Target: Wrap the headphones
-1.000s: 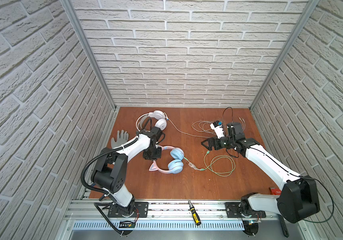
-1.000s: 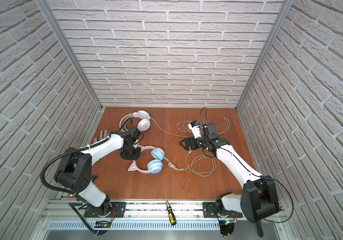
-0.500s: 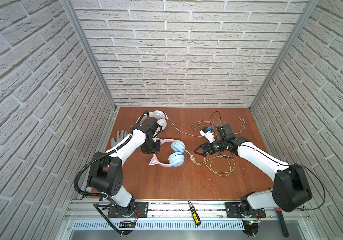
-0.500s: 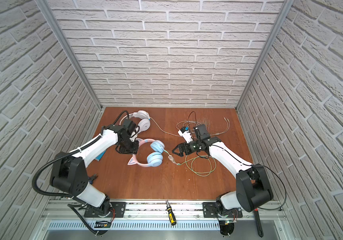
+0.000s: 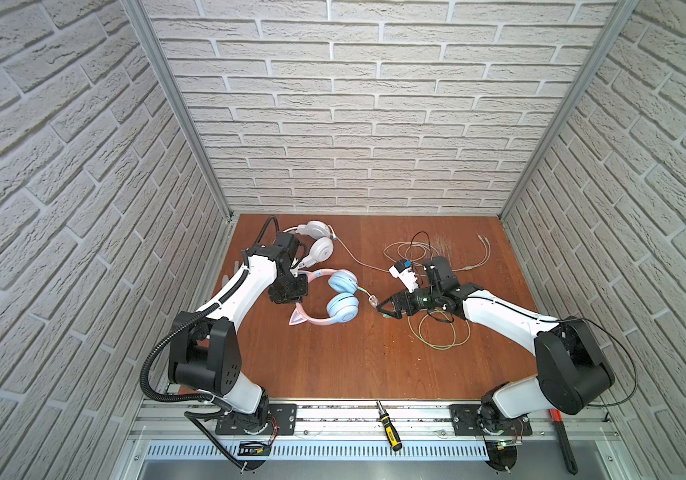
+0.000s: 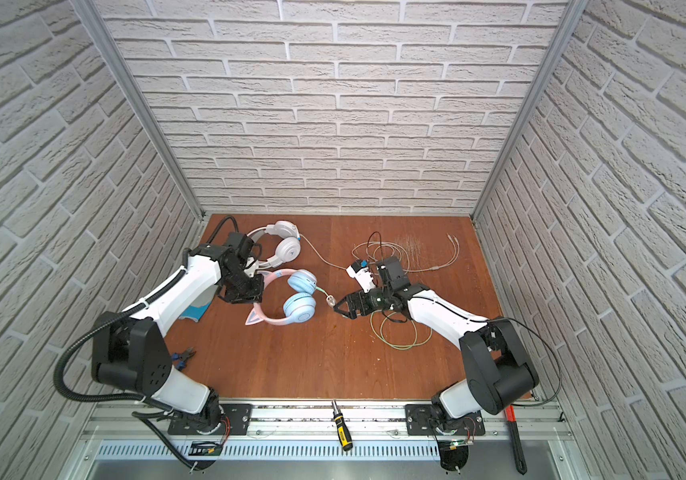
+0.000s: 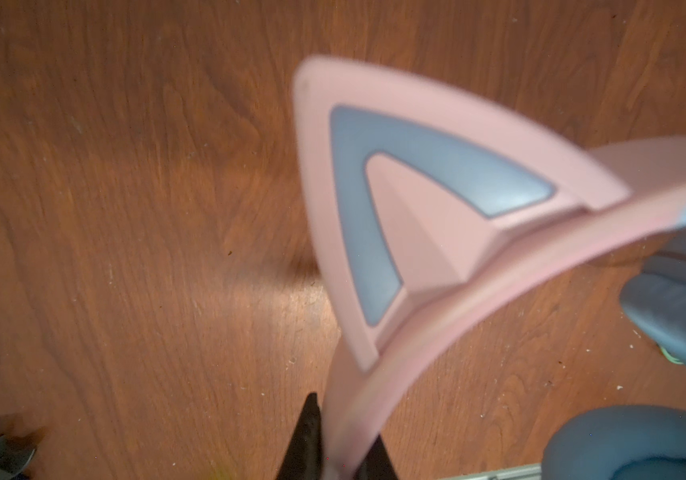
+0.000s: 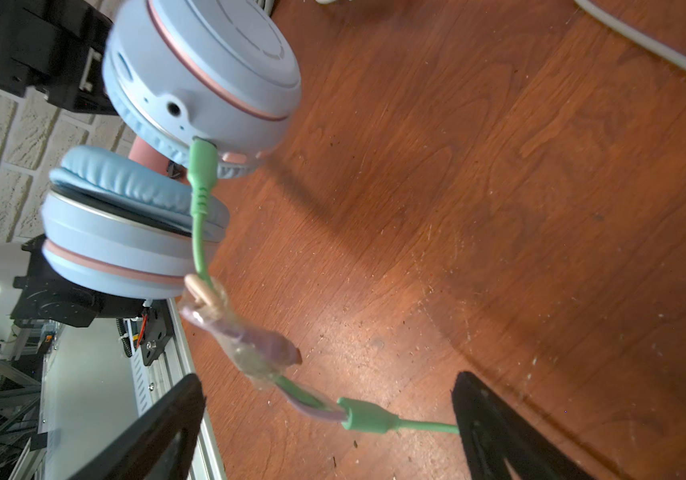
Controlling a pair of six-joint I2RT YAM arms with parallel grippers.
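The pink-banded cat-ear headphones [image 5: 335, 300] [image 6: 296, 300] are held up left of centre above the wooden table, light-blue cups facing right. My left gripper [image 7: 345, 440] [image 5: 291, 296] is shut on the pink headband [image 7: 436, 332] beside a cat ear. Their green cable [image 8: 368, 420] runs from a cup, through a taped section, to a loose coil [image 5: 441, 332]. My right gripper [image 8: 330, 378] [image 5: 383, 309] [image 6: 343, 309] stands open astride that cable near the cups, without pinching it. The white headphones [image 5: 317, 245] [image 6: 283, 246] rest at the back left, behind the left wrist.
White cable loops [image 5: 416, 249] trail across the back right of the table. A screwdriver [image 5: 387, 424] and a red-handled tool [image 5: 561, 436] lie on the front rail. Pliers [image 6: 183, 357] sit near the left arm's base. Brick walls close in three sides.
My left gripper has shifted the pink headphones slightly back and left. The right gripper has swung left along the green cable towards the cups, staying open.
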